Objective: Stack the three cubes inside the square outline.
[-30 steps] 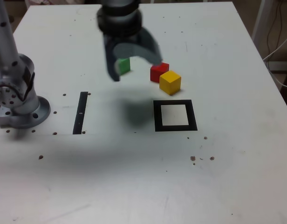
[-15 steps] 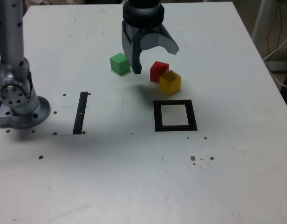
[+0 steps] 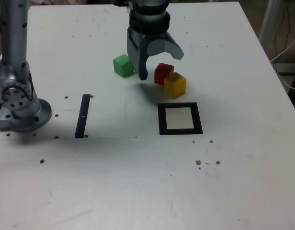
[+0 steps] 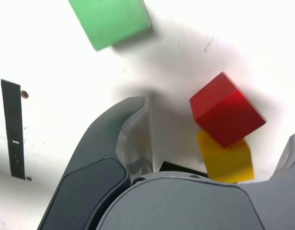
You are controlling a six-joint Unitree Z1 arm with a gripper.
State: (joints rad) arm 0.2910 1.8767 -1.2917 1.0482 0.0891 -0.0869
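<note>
The hand [image 3: 160,61] hangs spread wide and empty over the table [image 3: 233,158], red cube [image 3: 163,73] just under its span, yellow cube [image 3: 175,84] touching red, green cube [image 3: 123,65] beside one finger. Centre on red alone, then descend, sparing yellow; the outline [image 3: 180,119] waits nearby, beyond yellow.

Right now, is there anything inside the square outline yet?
No. The square outline shows only its pale centre. The red cube, yellow cube and green cube all sit on the table beyond it. In the wrist view the gripper covers most of the outline.
</note>
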